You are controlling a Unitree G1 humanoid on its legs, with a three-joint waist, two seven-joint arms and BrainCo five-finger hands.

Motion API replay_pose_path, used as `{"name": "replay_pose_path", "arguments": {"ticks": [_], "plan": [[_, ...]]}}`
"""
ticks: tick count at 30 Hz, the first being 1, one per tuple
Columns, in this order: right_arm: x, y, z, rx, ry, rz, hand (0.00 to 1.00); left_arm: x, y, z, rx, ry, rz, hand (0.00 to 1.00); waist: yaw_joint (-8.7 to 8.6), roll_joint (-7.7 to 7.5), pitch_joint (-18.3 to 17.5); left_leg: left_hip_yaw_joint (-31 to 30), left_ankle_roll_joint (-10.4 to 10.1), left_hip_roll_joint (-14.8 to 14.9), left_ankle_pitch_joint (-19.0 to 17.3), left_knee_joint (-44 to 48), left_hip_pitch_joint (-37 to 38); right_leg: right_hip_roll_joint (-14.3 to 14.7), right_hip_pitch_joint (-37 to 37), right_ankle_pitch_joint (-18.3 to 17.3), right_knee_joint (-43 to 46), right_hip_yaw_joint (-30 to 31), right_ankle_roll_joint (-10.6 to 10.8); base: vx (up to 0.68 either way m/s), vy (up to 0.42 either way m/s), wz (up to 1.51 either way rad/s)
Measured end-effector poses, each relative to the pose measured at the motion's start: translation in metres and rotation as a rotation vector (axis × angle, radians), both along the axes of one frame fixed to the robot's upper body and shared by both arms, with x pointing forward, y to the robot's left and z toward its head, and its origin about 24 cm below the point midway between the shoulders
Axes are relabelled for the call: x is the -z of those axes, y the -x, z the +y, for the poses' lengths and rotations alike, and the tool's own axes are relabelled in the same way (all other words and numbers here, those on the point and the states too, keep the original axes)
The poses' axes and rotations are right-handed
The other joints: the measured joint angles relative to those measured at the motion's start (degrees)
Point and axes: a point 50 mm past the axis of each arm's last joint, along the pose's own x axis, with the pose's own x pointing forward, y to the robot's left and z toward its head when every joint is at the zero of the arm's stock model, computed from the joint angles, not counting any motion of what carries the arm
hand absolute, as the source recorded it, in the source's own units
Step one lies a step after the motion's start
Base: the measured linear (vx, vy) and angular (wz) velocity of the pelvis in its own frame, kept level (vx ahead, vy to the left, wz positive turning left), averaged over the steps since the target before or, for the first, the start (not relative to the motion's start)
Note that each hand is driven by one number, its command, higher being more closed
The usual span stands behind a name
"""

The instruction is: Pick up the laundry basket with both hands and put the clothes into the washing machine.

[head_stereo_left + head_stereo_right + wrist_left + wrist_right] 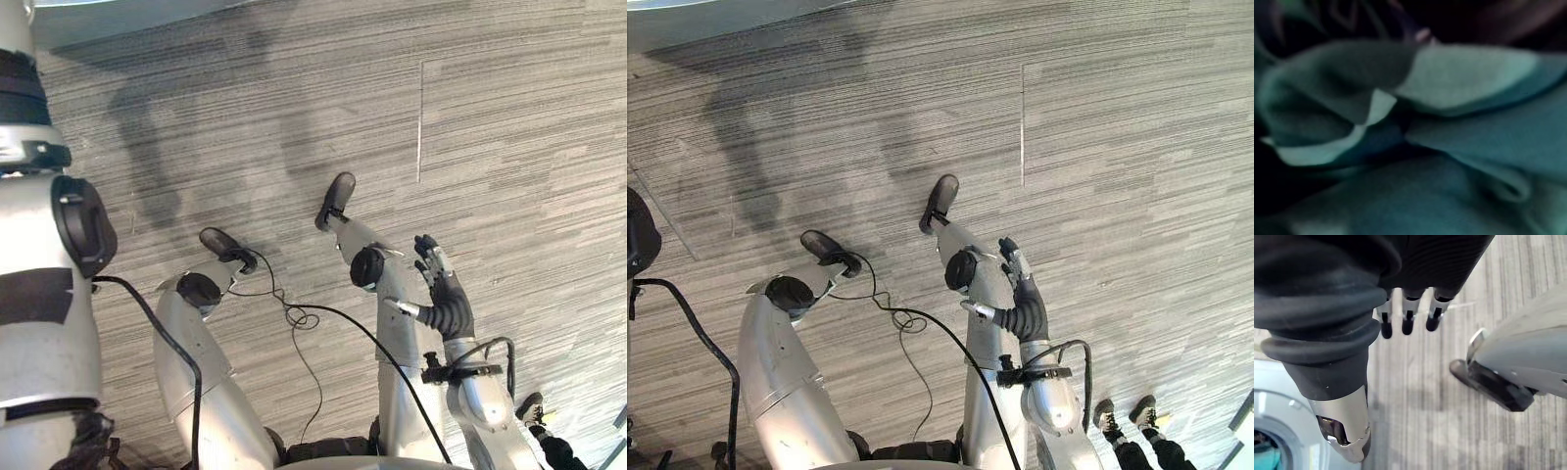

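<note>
Right up against the left wrist camera, folds of teal clothes lie heaped over one another, pale on top and dark in the creases. Over in the lower left corner of the right wrist view there's the washing machine, its round grey opening in sight, with a bit of teal cloth showing inside.

The right hand hangs at the lower right of the head view, ribbed cover toward the bottom of the frame and arm running down to the lower edge. Its fingers are straight and relaxed in a neat row, the thumb set well apart. It's wide and holding nothing, above the grey striped carpet floor.

The left arm rises along the left edge of the head view. How the left hand stands cannot be told.

A person's shoes stand on the carpet at the lower right.
</note>
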Motion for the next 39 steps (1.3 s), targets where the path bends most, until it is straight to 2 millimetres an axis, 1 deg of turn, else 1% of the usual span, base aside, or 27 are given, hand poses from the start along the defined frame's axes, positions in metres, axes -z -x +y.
{"name": "replay_pose_path", "arguments": {"ticks": [2,4,5,7,8,10,11,12,13,15,16,17,18,19,21,24,27,29,30,32,33,34,35,36,37,38,39], "plan": [[0.004,0.003,-0.002,-0.006,-0.004,0.025,0.0,0.0,0.001,0.002,0.0,0.013,-0.003,1.0,-0.01,0.01,0.0,0.3,0.0,-0.2,0.0,-0.2,0.6,0.2,0.9,0.9,-1.4,0.0,0.4,-0.02,0.059,-0.03],[0.009,0.004,-0.005,-0.009,0.017,0.048,0.0,0.0,-0.002,-0.006,-0.008,-0.004,0.011,1.0,-0.23,0.03,0.0,0.3,0.3,-0.7,0.1,-0.6,1.1,0.2,2.0,1.7,-2.7,0.0,0.8,-0.03,0.062,0.04],[0.01,0.004,-0.006,-0.008,0.022,0.054,0.0,0.001,-0.003,-0.009,-0.011,-0.018,0.018,0.0,-0.28,0.02,0.0,0.4,0.5,-1.0,0.3,-0.9,1.2,0.1,2.2,2.0,-3.1,0.1,0.9,-0.03,0.056,0.08],[0.012,0.004,-0.008,-0.009,0.036,0.06,0.0,0.0,-0.006,-0.021,-0.052,-0.088,0.033,0.0,-0.25,0.03,0.0,0.8,1.0,-1.5,0.5,-1.7,1.4,0.1,2.7,2.9,-4.6,0.0,1.1,-0.03,0.051,0.07],[0.01,0.003,-0.012,-0.003,0.047,0.05,0.0,-0.002,-0.006,-0.036,-0.131,-0.212,0.038,0.0,-0.26,0.15,-0.1,0.8,1.3,-2.1,0.7,-2.3,1.4,0.2,3.0,3.8,-6.0,-0.1,1.3,-0.03,0.048,0.01],[0.008,0.003,-0.015,0.007,0.047,0.037,0.0,-0.005,-0.005,-0.046,-0.168,-0.306,0.034,0.0,-0.16,0.31,-0.1,0.9,1.3,-2.1,0.7,-2.5,1.4,0.5,3.4,4.6,-7.1,-0.1,1.5,-0.03,0.044,-0.04],[0.005,0.003,-0.016,0.014,0.045,0.021,0.0,-0.009,-0.004,-0.056,-0.226,-0.404,0.036,0.0,-0.17,0.37,-0.1,0.9,1.4,-2.2,0.8,-2.6,1.4,0.7,3.8,5.3,-8.2,-0.1,1.6,-0.03,0.048,-0.07],[0.002,0.003,-0.015,0.013,0.038,0.005,0.0,-0.009,-0.005,-0.061,-0.321,-0.485,0.06,0.0,-0.36,0.44,-0.2,1.0,1.6,-2.4,0.9,-2.9,1.4,0.8,4.2,6.0,-9.2,-0.1,1.8,-0.03,0.047,-0.03],[0.0,0.004,-0.014,0.012,0.03,-0.004,0.0,-0.008,-0.006,-0.063,-0.38,-0.528,0.075,0.0,-0.41,0.47,-0.2,1.1,1.8,-2.6,1.0,-3.1,1.4,0.8,4.3,6.4,-9.7,-0.1,1.9,-0.04,0.043,0.06],[-0.007,0.005,-0.011,-0.012,0.012,-0.047,0.0,-0.007,-0.006,-0.068,-0.68,-0.714,0.128,0.0,-0.2,0.52,-0.1,1.7,2.5,-3.2,1.5,-4.1,1.5,0.8,4.6,7.5,-11.5,-0.1,2.2,-0.05,0.037,0.08],[-0.009,0.005,-0.011,-0.015,0.011,-0.059,0.0,-0.005,-0.008,-0.07,-0.746,-0.767,0.141,0.0,0.02,0.56,-0.1,1.7,2.6,-3.2,1.5,-4.1,1.6,0.8,4.8,7.7,-11.8,0.0,2.4,-0.04,0.031,0.01],[-0.011,0.005,-0.011,-0.018,0.011,-0.072,0.0,-0.002,-0.01,-0.074,-0.81,-0.831,0.15,0.0,0.1,0.59,-0.1,2.0,2.6,-3.2,1.5,-4.2,1.9,0.8,5.0,7.8,-12.0,0.0,2.3,-0.03,0.034,0.0],[-0.013,0.005,-0.012,-0.02,0.012,-0.089,0.0,0.006,-0.014,-0.081,-0.916,-0.951,0.169,0.0,0.23,0.62,-0.1,2.2,2.6,-3.2,1.5,-4.2,2.8,0.9,5.9,7.8,-12.5,0.1,2.3,-0.03,0.032,0.0],[-0.014,0.006,-0.012,-0.019,0.01,-0.1,0.0,0.013,-0.02,-0.085,-0.951,-1.003,0.193,0.0,0.15,0.62,-0.1,2.3,2.6,-3.2,1.5,-4.5,3.6,1.2,6.9,8.1,-13.3,0.1,2.4,-0.03,0.029,-0.01],[-0.017,0.006,-0.015,-0.012,0.009,-0.124,0.0,0.016,-0.023,-0.089,-0.971,-1.023,0.214,0.0,0.04,0.61,-0.1,2.6,2.6,-3.1,1.5,-5.1,4.2,1.9,7.9,8.9,-15.0,0.3,2.9,-0.04,0.018,-0.07],[-0.021,0.006,-0.018,-0.005,-0.012,-0.141,0.0,0.014,-0.023,-0.082,-0.943,-1.005,0.251,0.0,-0.15,0.6,-0.1,3.1,2.5,-2.8,1.6,-5.5,4.4,2.8,8.2,9.7,-16.7,0.6,2.5,-0.03,0.004,-0.14],[-0.022,0.006,-0.017,-0.013,-0.021,-0.137,0.0,0.015,-0.026,-0.079,-0.807,-0.958,0.267,0.0,-0.55,0.6,-0.1,3.6,2.4,-2.6,1.6,-5.7,5.2,2.9,8.3,9.8,-16.5,0.9,2.5,-0.01,-0.004,-0.05],[-0.02,0.006,-0.017,-0.026,-0.023,-0.12,0.0,0.023,-0.033,-0.063,-0.722,-0.905,0.316,0.0,-0.75,0.68,-0.1,4.2,2.4,-2.9,1.7,-6.0,6.5,2.7,8.5,9.8,-15.9,1.6,2.5,-0.01,-0.002,-0.04],[-0.019,0.006,-0.016,-0.031,-0.022,-0.111,0.0,0.028,-0.035,-0.058,-0.702,-0.893,0.332,0.0,-0.84,0.68,-0.1,4.5,2.4,-3.0,1.7,-6.1,6.9,2.7,8.6,9.8,-15.8,1.8,2.5,-0.02,-0.004,-0.04],[-0.013,0.01,-0.015,-0.055,-0.017,-0.071,0.0,0.058,-0.05,-0.033,-0.637,-0.877,0.453,0.0,-0.8,0.69,-0.1,5.5,2.2,-2.8,1.7,-6.4,8.6,2.9,9.3,9.8,-15.7,2.6,2.5,-0.02,-0.016,-0.08],[-0.011,0.012,-0.015,-0.061,-0.017,-0.057,0.0,0.068,-0.053,-0.024,-0.619,-0.862,0.489,0.0,-0.81,0.69,-0.1,5.5,2.2,-2.7,1.8,-6.4,8.9,3.0,9.5,9.8,-15.7,2.7,2.5,-0.02,-0.029,-0.06],[-0.007,0.015,-0.015,-0.068,-0.019,-0.03,0.0,0.084,-0.058,-0.01,-0.593,-0.832,0.552,0.0,-0.81,0.69,-0.2,5.5,2.1,-2.5,1.8,-6.4,9.4,3.3,9.9,9.8,-15.7,2.8,2.5,-0.03,-0.04,-0.06],[0.0,0.022,-0.014,-0.079,-0.02,0.018,0.0,0.113,-0.064,0.011,-0.552,-0.798,0.654,0.0,-0.89,0.7,-0.2,5.5,1.9,-2.0,1.9,-6.3,10.0,3.9,10.6,9.8,-15.9,3.1,2.5,-0.03,-0.045,-0.06],[0.003,0.026,-0.015,-0.077,-0.019,0.037,0.0,0.124,-0.066,0.018,-0.541,-0.789,0.691,0.0,-0.94,0.7,-0.2,5.6,1.7,-2.0,2.0,-6.4,10.2,4.0,10.8,9.8,-16.1,3.2,2.5,-0.04,-0.053,-0.08],[0.01,0.031,-0.016,-0.088,-0.016,0.079,0.0,0.143,-0.067,0.031,-0.52,-0.769,0.758,0.0,-0.63,0.69,-0.2,5.6,1.4,-1.6,2.2,-6.5,10.5,4.6,11.3,9.9,-17.0,3.4,2.6,-0.04,-0.055,-0.07],[0.015,0.035,-0.016,-0.101,-0.01,0.117,0.0,0.154,-0.066,0.039,-0.503,-0.75,0.794,0.0,-0.33,0.69,-0.2,5.6,1.2,-1.3,2.3,-6.5,10.5,5.0,11.5,10.0,-17.5,3.4,2.7,-0.04,-0.056,-0.08],[0.017,0.036,-0.017,-0.108,-0.005,0.131,0.0,0.158,-0.065,0.042,-0.493,-0.74,0.801,0.0,-0.19,0.69,-0.2,5.6,1.1,-1.2,2.4,-6.5,10.4,5.2,11.5,10.0,-17.9,3.3,2.7,-0.04,-0.057,-0.05]]}}
